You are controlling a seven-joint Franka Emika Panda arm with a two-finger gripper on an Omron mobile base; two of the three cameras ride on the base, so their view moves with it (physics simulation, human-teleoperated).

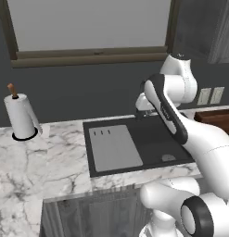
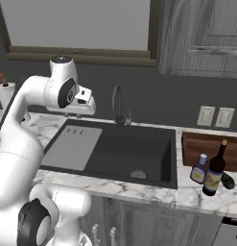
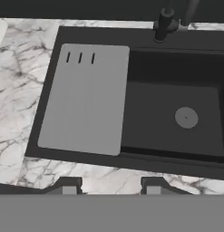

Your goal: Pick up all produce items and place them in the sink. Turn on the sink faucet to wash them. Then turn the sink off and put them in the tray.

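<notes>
Produce is what I am after, and the one piece I can make out is a dark green oval item (image 2: 228, 180) lying on the marble counter (image 2: 187, 192) at the right, just beside a wine bottle (image 2: 215, 169) and a small blue-capped bottle (image 2: 199, 169), in front of the wooden tray (image 2: 206, 146). The yellow fruit I cannot find from here. My gripper (image 3: 108, 186) hangs high over the sink (image 3: 172, 97), looking down on its bare basin, the silver drain (image 3: 186, 117) and the slotted drainboard (image 3: 86, 97); my fingers are parted with nothing between them. I judge this a survey pose: raised above the basin so I can swing right toward the produce without clipping the faucet (image 2: 117, 103) at the sink's back edge. Nothing is washed yet.
</notes>
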